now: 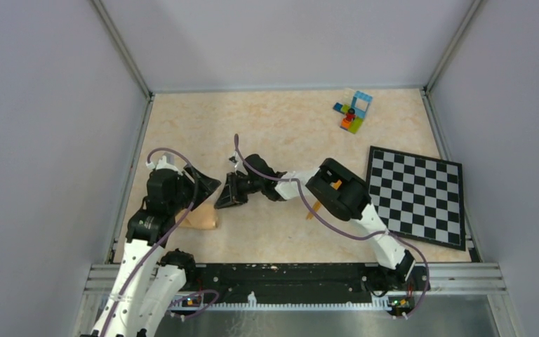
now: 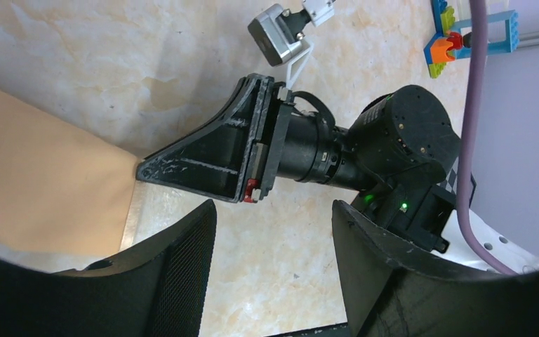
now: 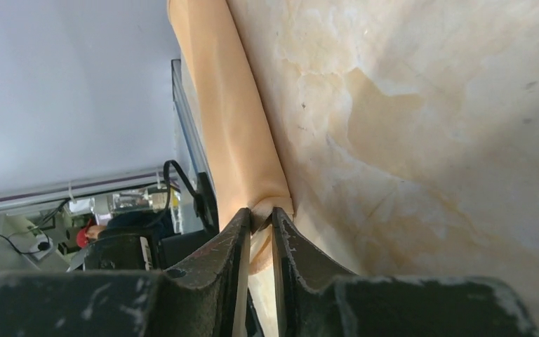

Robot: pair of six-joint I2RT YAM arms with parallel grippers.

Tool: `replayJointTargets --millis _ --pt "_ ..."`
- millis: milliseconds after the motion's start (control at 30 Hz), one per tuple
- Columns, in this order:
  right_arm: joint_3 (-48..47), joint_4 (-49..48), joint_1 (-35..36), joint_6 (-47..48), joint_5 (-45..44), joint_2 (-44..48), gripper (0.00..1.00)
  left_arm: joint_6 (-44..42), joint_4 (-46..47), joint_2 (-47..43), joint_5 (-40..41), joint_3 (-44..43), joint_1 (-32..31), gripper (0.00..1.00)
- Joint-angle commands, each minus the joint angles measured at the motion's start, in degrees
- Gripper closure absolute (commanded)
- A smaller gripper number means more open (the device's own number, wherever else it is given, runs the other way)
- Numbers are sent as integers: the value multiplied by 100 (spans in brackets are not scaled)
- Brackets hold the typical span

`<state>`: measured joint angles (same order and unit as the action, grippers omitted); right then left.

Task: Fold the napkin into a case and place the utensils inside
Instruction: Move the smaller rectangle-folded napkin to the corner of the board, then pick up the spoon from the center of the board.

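Observation:
The peach-tan napkin (image 1: 200,218) lies folded into a narrow strip at the table's front left, partly under my left arm. In the right wrist view it runs as a long folded band (image 3: 231,119). My right gripper (image 1: 223,200) reaches left and is shut on the napkin's near end (image 3: 261,221). My left gripper (image 1: 207,184) is open and empty, hovering above the table beside the napkin (image 2: 42,189) and the right gripper (image 2: 210,154). A thin orange utensil (image 1: 314,210) pokes out from under my right arm. The rest of the utensils are hidden.
A black-and-white checkered board (image 1: 414,196) lies at the right. Multicoloured toy bricks (image 1: 353,111) sit at the back right and also show in the left wrist view (image 2: 456,42). Grey walls close in the table on three sides.

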<state>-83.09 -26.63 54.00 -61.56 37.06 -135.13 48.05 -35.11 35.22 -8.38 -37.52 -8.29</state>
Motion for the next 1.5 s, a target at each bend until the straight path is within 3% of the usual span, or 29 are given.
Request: replayJointTargets --millis 0,133,267,367,433,533,667,767,1167,1367,1467 --pt "-443 300 165 80 -133 -123 81 -152 -78 -92 137 -264 21 33" --pt "-614 921 122 524 -245 55 72 -217 -62 -103 76 -288 21 29" --pt "-293 2043 -101 1774 -468 1011 56 -484 34 -138 -85 -450 21 14" --pt "-45 3940 -242 3116 -1344 2027 44 -786 253 -211 -172 -564 19 2" --pt "279 4859 -367 3603 -2277 2688 39 -1044 512 -234 -377 -571 21 1" --pt "1030 5690 -954 3612 -3119 3578 38 -1304 1016 -100 -1031 -408 21 1" --pt "2584 5629 -2007 2948 -3369 4862 41 -1469 1647 547 -2728 -111 8 6" --pt "3085 5605 -2596 2598 -3606 5187 47 -1394 1895 1058 -3447 41 -85 13" --pt "3078 5489 -2563 2140 -3933 4310 65 -1125 1982 1845 -2206 -51 -1919 18" --pt "2948 5379 -2363 2085 -4219 3882 69 -1099 1991 1930 -2055 -126 -2099 19" --pt "2875 5469 -2236 2159 -4367 3728 78 -1110 1964 1946 -2030 -139 -2115 20"
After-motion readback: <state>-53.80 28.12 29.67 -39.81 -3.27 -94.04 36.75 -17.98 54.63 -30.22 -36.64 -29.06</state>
